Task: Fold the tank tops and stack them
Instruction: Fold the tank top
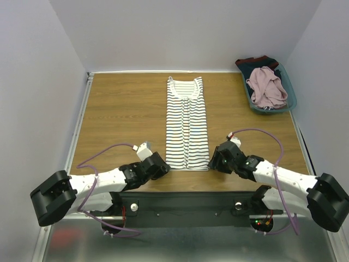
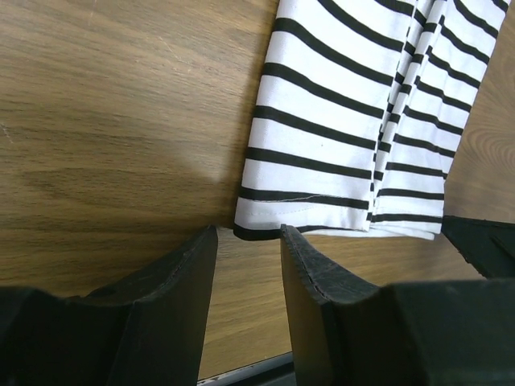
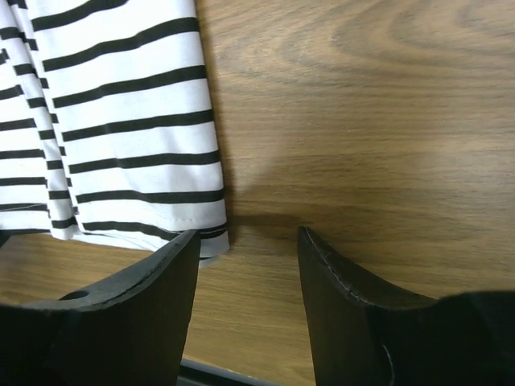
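Left gripper, right gripper: fingers spread, empty. Pinch the white black-striped cloth tank top's 6 o'clock hem corners evenly.

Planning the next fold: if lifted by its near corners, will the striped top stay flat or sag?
Probably it sags: the striped tank top lies flat on the table. Likely light, being thin cloth. Its folded-in sides may fall open.
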